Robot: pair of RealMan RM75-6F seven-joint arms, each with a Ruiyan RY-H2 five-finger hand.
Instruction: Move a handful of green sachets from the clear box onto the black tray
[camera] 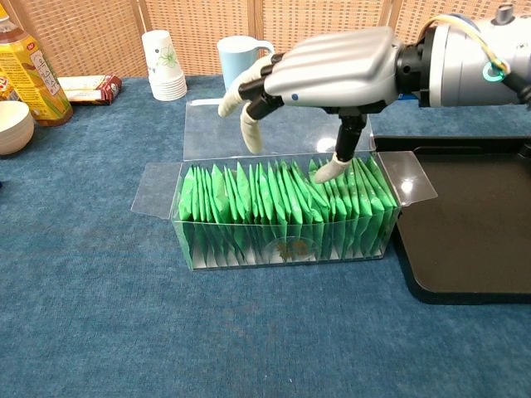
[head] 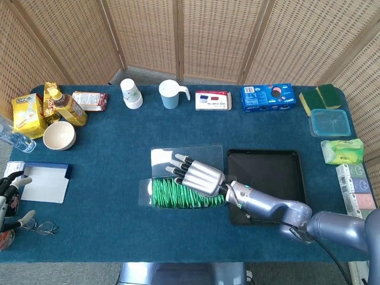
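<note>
The clear box [camera: 282, 249] [head: 145, 191] stands open at the table's middle, packed with a row of upright green sachets [camera: 249, 199] [head: 178, 195]. My right hand [camera: 328, 70] [head: 199, 175] hovers palm down over the box with its fingers spread. Its thumb tip touches the tops of the sachets near the right end, and nothing is held. The black tray [camera: 473, 224] [head: 270, 178] lies bare just right of the box. My left hand [head: 10, 199] shows at the far left edge of the head view, away from the box, with its grasp unclear.
Along the back stand a paper cup stack [head: 130, 93], a blue mug [head: 170, 94], a card box [head: 212, 100] and a blue biscuit box [head: 268, 97]. A bottle [head: 67, 105], a bowl [head: 59, 135] and a white tray [head: 43, 181] sit left. Sponges and containers [head: 330, 122] line the right edge.
</note>
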